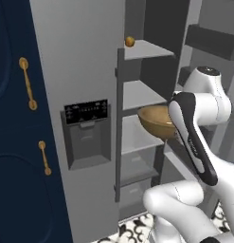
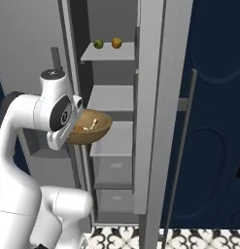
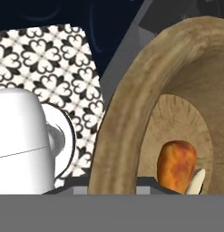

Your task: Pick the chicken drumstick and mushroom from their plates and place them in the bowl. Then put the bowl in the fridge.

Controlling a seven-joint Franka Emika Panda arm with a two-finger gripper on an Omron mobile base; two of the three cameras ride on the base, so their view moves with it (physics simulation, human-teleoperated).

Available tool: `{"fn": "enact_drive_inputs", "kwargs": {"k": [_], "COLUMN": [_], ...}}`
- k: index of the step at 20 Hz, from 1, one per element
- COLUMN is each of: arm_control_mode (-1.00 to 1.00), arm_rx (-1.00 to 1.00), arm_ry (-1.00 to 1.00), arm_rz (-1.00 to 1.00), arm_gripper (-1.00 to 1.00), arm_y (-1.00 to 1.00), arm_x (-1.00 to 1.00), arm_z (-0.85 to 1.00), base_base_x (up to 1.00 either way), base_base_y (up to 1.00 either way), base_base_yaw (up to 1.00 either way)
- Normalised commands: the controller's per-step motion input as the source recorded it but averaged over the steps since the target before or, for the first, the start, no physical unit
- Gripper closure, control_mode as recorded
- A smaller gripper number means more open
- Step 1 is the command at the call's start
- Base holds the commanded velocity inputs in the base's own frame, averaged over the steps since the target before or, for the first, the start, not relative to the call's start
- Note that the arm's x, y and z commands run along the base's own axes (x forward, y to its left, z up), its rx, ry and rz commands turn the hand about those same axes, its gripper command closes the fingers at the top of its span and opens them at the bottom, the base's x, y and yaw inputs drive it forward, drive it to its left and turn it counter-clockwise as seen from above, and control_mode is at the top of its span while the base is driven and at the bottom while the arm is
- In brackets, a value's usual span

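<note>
Inside the open fridge (image 1: 90, 71), light grey shelves (image 2: 111, 97) stand bare but for fruit up top. We hold the bowl (image 2: 90, 129) by its rim, our fingers (image 3: 113, 188) narrowed on the near wall, the chicken drumstick (image 3: 176, 165) lying just beyond them in the hollow. The filling looks done; the storing step is in hand. Next we judge the bowl must travel forward onto a middle shelf and settle level. The fingers' tips are cut off below, and we cannot make out the mushroom clearly.
</note>
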Motion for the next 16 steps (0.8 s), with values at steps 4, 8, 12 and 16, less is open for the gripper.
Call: {"fn": "enact_drive_inputs", "kwargs": {"k": [4, 8, 12, 16], "arm_control_mode": [1.00, 1.00, 1.00, 1.00], "arm_rx": [0.00, 0.00, 0.00, 0.00], "arm_ry": [0.00, 0.00, 0.00, 0.00], "arm_rz": [0.00, 0.00, 0.00, 0.00], "arm_gripper": [1.00, 1.00, 1.00, 1.00], "arm_y": [0.00, 0.00, 0.00, 0.00], "arm_x": [0.00, 0.00, 0.00, 0.00], "arm_z": [0.00, 0.00, 0.00, 0.00], "base_base_x": [0.49, 0.64, 0.58, 0.22], "base_base_y": [-0.24, -0.24, -0.26, -0.31], "base_base_yaw": [0.11, 0.03, 0.01, 0.07]}}
